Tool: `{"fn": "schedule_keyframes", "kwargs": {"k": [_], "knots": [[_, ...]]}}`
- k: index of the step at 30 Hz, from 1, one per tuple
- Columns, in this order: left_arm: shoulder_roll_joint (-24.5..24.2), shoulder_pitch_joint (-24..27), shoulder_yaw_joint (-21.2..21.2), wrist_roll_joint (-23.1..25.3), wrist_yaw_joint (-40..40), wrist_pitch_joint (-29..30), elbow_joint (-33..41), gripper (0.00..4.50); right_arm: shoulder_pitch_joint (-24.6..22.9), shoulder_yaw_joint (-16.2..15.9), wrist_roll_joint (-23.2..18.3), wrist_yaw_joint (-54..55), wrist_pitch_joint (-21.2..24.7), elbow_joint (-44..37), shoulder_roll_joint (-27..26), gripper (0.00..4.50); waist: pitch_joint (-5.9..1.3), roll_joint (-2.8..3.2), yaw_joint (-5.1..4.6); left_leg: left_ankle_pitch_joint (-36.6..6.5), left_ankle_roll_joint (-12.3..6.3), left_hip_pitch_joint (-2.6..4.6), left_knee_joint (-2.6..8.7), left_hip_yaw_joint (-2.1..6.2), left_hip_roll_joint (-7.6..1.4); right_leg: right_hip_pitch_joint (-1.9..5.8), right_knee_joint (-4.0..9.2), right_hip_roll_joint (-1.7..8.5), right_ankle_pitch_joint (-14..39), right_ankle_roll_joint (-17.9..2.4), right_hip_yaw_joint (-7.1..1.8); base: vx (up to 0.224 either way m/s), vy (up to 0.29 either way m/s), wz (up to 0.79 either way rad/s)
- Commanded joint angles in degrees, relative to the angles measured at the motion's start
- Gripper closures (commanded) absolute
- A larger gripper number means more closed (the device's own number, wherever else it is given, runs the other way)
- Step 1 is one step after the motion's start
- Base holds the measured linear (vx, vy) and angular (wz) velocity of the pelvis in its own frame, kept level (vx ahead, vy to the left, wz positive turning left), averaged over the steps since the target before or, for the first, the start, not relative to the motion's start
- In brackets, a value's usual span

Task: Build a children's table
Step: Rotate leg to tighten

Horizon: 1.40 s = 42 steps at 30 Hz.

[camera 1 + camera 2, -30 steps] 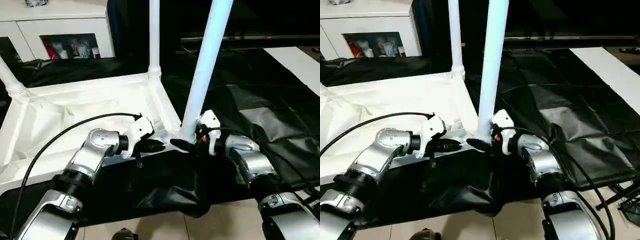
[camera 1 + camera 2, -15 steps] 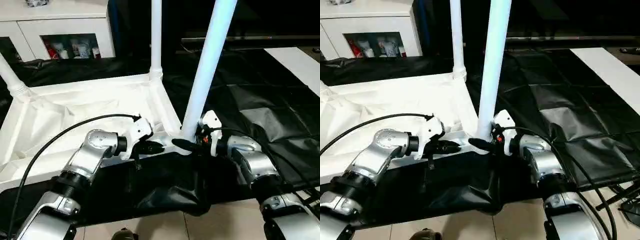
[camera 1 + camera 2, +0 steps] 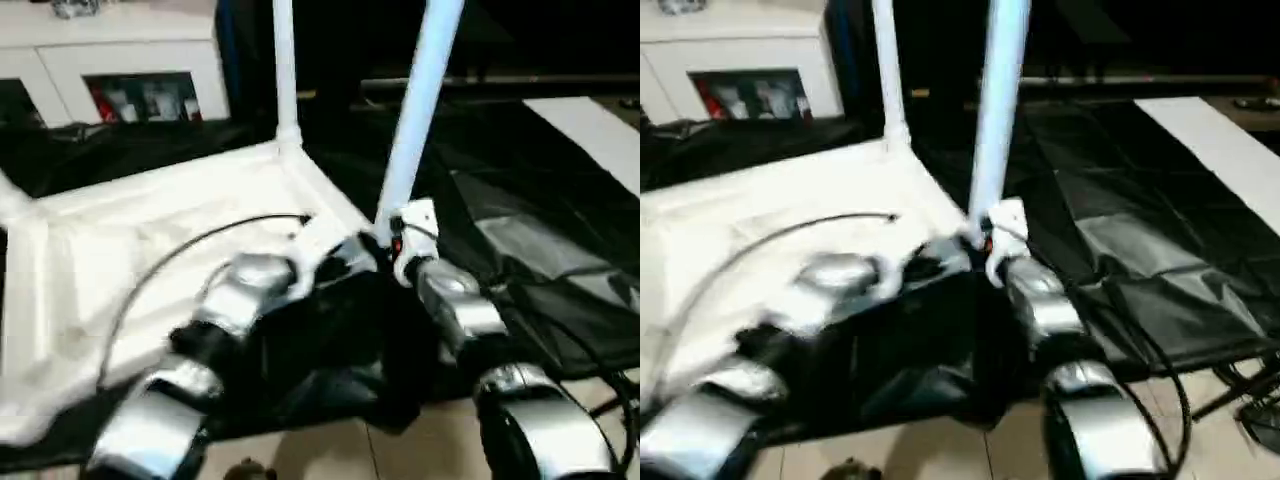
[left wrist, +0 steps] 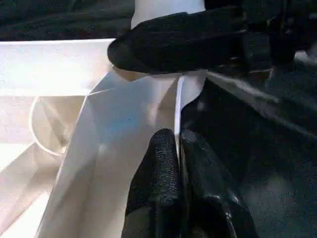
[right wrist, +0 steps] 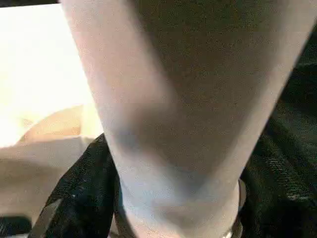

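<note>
- Tabletop (image 3: 120,240): one, white, lying underside up on the black-draped work table (image 3: 560,200), ribs and rim walls facing upward.
- Legs: two clearly standing up from the tabletop's corners. Near leg (image 3: 415,110) rising from the tabletop corner closest to both grippers; far leg (image 3: 284,70) standing at the corner behind it. A white stub at a third corner, at the tabletop's other far end, too blurred to call.
- Left gripper (image 4: 178,148): two black fingers pinched together on the thin upright edge of the tabletop's rim wall, just beside the near-leg corner, gripping that edge.
- Right gripper (image 3: 375,243): at the base of the near leg, one black finger (image 4: 183,42) lying across the leg's foot just above the tabletop corner, seen from the left wrist view; the second finger hidden, so cannot tell whether clamped or loose.
- Near leg's tube seen close up from the right wrist view (image 5: 188,109), tabletop pale beside it.
- Cabinet (image 3: 110,60): one, white, beyond the tabletop's far side.
</note>
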State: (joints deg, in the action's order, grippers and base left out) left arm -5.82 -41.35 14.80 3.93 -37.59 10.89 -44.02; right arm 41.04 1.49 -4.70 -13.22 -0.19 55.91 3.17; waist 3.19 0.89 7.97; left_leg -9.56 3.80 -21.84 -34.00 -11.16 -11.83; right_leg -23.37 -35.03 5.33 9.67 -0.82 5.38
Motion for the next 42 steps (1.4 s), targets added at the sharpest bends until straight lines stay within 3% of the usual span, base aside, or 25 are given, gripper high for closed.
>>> {"fn": "schedule_keyframes", "kwargs": {"k": [1, 5, 7, 10, 13, 16, 18, 19, 21, 25, 28, 37, 42], "knots": [[0.9, -2.9, -2.0, 1.7, 10.5, -0.3, -3.5, 4.50, 0.3, -1.3, 1.8, 3.3, 0.6, 3.9, -2.0, 1.76, -4.23, 0.19, -0.63, -16.9, 1.20, 1.55, 4.26, 1.07, -1.42, 2.35, 5.10, 3.60, 17.7, -8.9, -2.86, 0.000, 0.000, 0.00], [2.7, -4.5, -2.2, 2.1, 12.8, -2.5, -6.8, 4.50, 2.4, 0.8, 0.7, 4.4, -2.3, 6.7, -3.7, 1.76, -4.47, 0.18, -0.34, -14.7, -0.05, 1.04, 4.08, 1.06, -1.36, 2.74, 4.64, 3.67, 14.0, -9.5, -2.78, 0.000, 0.000, 0.00], [2.5, -4.8, -2.3, 2.2, 12.3, -3.2, -7.5, 4.50, 2.7, 1.3, 0.3, 4.1, -2.8, 7.1, -4.2, 1.76, -4.49, -0.02, -0.29, -14.1, -0.68, 1.00, 4.02, 0.99, -1.33, 2.78, 4.59, 3.67, 13.5, -9.8, -2.76, 0.000, 0.000, 0.00], [1.9, -4.7, -2.2, 2.3, 11.1, -4.0, -7.7, 4.50, 2.9, 2.0, -0.7, 3.2, -3.5, 7.2, -4.7, 1.76, -4.46, 0.19, -0.26, -14.1, -1.04, 1.05, 4.05, 1.00, -1.42, 2.76, 4.54, 3.71, 13.5, -10.2, -2.75, 0.000, 0.000, 0.00], [1.3, -4.6, -2.1, 2.2, 9.6, -5.6, -8.2, 4.50, 3.2, 2.8, -2.0, 0.7, -4.9, 7.3, -4.8, 1.06, -4.37, 0.33, -0.30, -15.5, -0.89, 1.16, 4.19, 1.04, -1.48, 2.65, 4.83, 3.78, 15.5, -9.8, -2.72, 0.000, 0.000, 0.00], [0.3, -3.9, -2.0, 1.7, 6.7, -6.9, -7.3, 4.50, 3.1, 2.9, -2.1, -1.7, -6.7, 6.3, -4.2, 0.86, -4.34, 0.25, -1.18, -16.0, -0.75, 0.32, 4.52, 1.44, -1.38, 3.30, 4.59, 3.81, 16.1, -9.1, -2.47, 0.000, 0.000, 0.00], [-0.3, -3.3, -2.0, 1.2, 4.5, -8.0, -6.6, 4.50, 2.8, 2.6, -1.7, -3.2, -7.4, 5.5, -3.3, 0.65, -4.45, 0.26, -1.69, -15.5, -0.95, 0.74, 4.30, 1.26, -1.46, 2.86, 4.71, 3.70, 14.8, -9.8, -2.53, 0.000, 0.000, 0.00], [-0.6, -2.9, -2.2, 0.6, 3.0, -8.7, -6.1, 4.50, 2.4, 2.1, -1.5, -5.0, -7.5, 4.7, -2.6, 0.60, -4.52, 0.24, -1.74, -13.8, -1.74, 0.61, 4.07, 1.13, -1.37, 3.05, 4.44, 3.68, 12.5, -11.1, -2.60, 0.000, 0.000, 0.00], [-1.1, -2.1, -2.7, -0.5, 0.9, -9.0, -5.3, 4.50, 1.5, 1.0, -0.7, -7.4, -8.0, 3.2, -1.4, 0.53, -4.49, 0.18, -1.67, -12.6, -2.37, 0.62, 3.97, 1.02, -1.44, 3.07, 4.25, 3.57, 10.5, -11.9, -2.57, 0.000, 0.000, 0.00], [-3.3, -0.5, -2.7, -1.2, -3.1, -10.5, -4.0, 4.50, -1.2, -0.6, -0.8, -14.8, -7.2, -1.2, 1.8, 0.08, -4.49, 0.14, -1.55, -11.9, -3.81, 0.61, 3.78, 0.86, -1.43, 3.07, 4.14, 3.63, 10.0, -12.5, -2.64, 0.000, 0.000, 0.00], [-6.2, 1.4, -2.6, -2.7, -8.6, -11.3, -1.1, 4.50, -4.4, -1.9, -2.4, -24.7, -3.9, -7.4, 6.0, 0.08, -4.32, -0.02, -1.34, -12.8, -4.08, 0.71, 3.86, 0.83, -1.63, 3.09, 4.37, 3.57, 12.0, -12.0, -2.63, 0.000, 0.000, 0.00], [-11.0, 5.9, -2.4, -6.9, -22.1, -9.2, 8.1, 4.50, -8.7, -6.5, -5.3, -43.9, 1.5, -16.1, 12.0, 0.08, -4.16, -0.14, -1.09, -14.1, -3.18, 0.67, 4.04, 0.85, -1.93, 2.81, 4.43, 3.66, 15.9, -11.6, -2.70, 0.000, 0.000, 0.00], [-11.7, 7.1, -1.9, -7.9, -24.3, -8.0, 10.8, 4.50, -8.2, -7.6, -4.3, -46.2, 2.3, -15.6, 12.2, 0.08, -4.11, -0.21, -0.83, -14.4, -2.47, 0.89, 4.14, 0.83, -2.00, 2.47, 4.56, 3.75, 17.4, -11.3, -2.82, 0.000, 0.000, 0.00]]}}
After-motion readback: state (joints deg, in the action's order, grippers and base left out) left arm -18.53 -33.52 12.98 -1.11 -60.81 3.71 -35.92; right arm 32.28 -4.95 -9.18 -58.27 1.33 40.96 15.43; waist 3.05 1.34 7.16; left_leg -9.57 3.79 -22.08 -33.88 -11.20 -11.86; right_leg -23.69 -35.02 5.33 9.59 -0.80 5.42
